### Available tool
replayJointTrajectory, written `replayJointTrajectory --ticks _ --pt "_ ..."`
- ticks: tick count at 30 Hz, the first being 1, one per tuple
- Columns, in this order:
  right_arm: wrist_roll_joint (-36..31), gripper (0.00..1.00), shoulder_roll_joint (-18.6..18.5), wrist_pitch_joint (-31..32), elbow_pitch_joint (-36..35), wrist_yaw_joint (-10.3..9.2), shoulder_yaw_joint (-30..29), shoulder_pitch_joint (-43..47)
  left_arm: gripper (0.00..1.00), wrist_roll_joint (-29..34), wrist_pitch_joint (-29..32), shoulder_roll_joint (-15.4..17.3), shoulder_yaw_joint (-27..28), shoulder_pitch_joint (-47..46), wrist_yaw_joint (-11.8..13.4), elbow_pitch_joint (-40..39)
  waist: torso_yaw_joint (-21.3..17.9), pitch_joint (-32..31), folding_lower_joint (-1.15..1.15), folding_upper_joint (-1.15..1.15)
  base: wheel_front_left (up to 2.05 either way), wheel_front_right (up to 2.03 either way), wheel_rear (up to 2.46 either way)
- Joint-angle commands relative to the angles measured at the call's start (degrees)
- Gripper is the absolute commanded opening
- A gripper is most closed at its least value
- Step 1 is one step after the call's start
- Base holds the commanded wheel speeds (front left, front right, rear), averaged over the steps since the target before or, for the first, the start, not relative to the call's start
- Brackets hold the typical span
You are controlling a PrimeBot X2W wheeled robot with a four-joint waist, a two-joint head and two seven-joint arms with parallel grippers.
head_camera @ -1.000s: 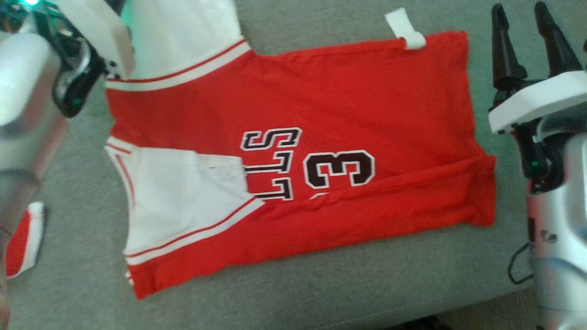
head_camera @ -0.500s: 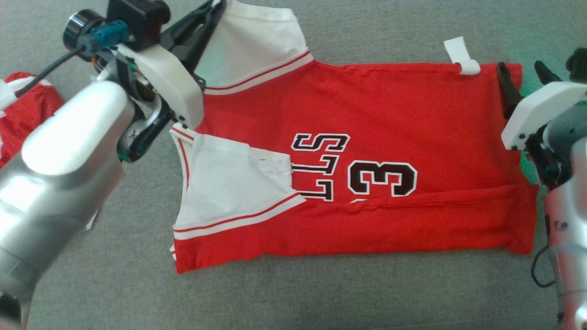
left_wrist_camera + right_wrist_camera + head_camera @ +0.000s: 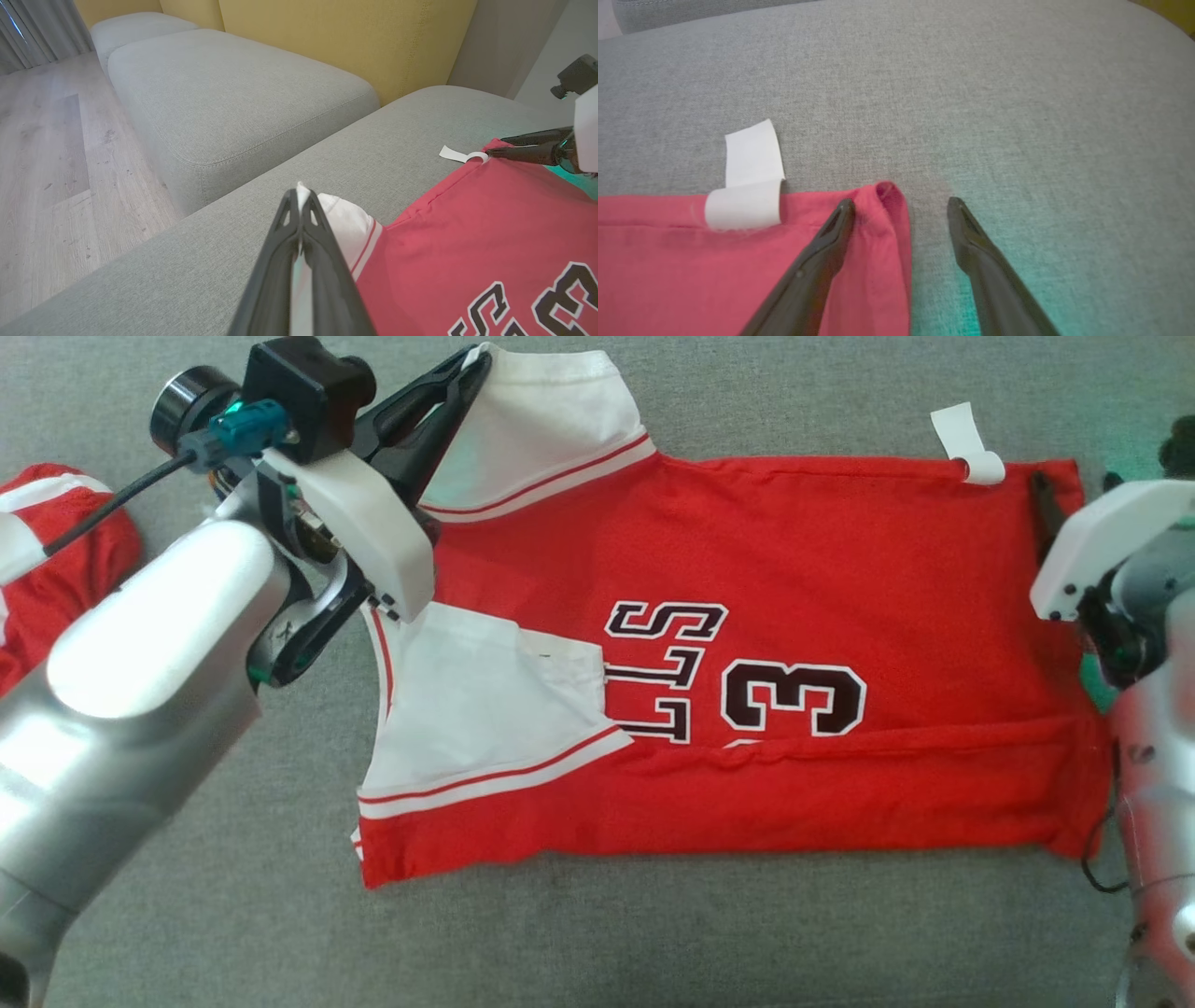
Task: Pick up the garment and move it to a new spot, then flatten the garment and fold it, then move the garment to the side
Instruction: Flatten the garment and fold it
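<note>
At the left, the left gripper (image 3: 467,369) is seen pressed together on the far corner of the white sleeve panel (image 3: 541,420), and a sliver of white cloth is pinched between the closed jaws in the left wrist view. Beyond those jaws, bare grey sofa cushion (image 3: 653,943) is seen. Outboard of them, a second red garment (image 3: 56,551) is left bunched and untouched.

To the right of the closed jaws, the red jersey (image 3: 794,569) is laid flat across the cushion. Its near long edge is already turned over onto the printed number, and the near sleeve is tucked inward.

Further right, a curled white tag (image 3: 747,186) is found on the far edge, just beside the inner finger of the right gripper (image 3: 901,203). Those jaws are spread wide. One finger is laid on the red cloth and the other on the cushion, so the hem corner (image 3: 887,200) is bracketed between them (nothing is gripped there yet).

The folding step is judged to be in hand, with the far edge being taken at both ends. For the next move, the right jaws would need to be lowered and closed on the hem corner. Both corners could then be lifted level and carried toward the near edge, so that the fold is not skewed.
</note>
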Motion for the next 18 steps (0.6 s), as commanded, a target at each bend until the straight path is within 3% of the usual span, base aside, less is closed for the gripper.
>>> replayJointTrajectory --ticks 1,12,13,14,18 --pt "-0.1 1.00 0.5 0.3 -1.0 0.39 1.3 -0.9 0.00 0.4 0.2 2.4 2.2 -1.8 0.3 -1.4 -0.1 0.1 0.00 0.00 0.00 0.00 0.00" --pt "4.6 1.00 -1.2 -1.0 1.0 0.39 7.7 -3.0 0.00 0.6 0.5 2.8 2.1 -2.7 0.6 -1.2 -0.5 1.7 0.00 0.00 0.00 0.00 0.00" --pt "5.0 0.45 -1.5 -0.8 1.2 0.39 8.4 -3.1 0.00 0.5 0.5 2.8 2.1 -2.7 0.6 -1.0 -0.5 1.7 0.00 0.00 0.00 0.00 0.00" --pt "5.5 0.00 -1.8 -0.8 1.3 0.39 9.2 -3.1 0.00 0.5 0.5 2.7 2.1 -2.8 0.6 -0.9 -0.5 1.7 0.00 0.00 0.00 0.00 0.00" --pt "9.2 0.00 -3.5 -3.0 0.4 0.39 12.2 -3.9 0.00 0.4 -0.2 2.9 2.5 -3.0 0.8 0.6 -0.6 1.6 0.00 0.00 0.00 0.00 0.00"
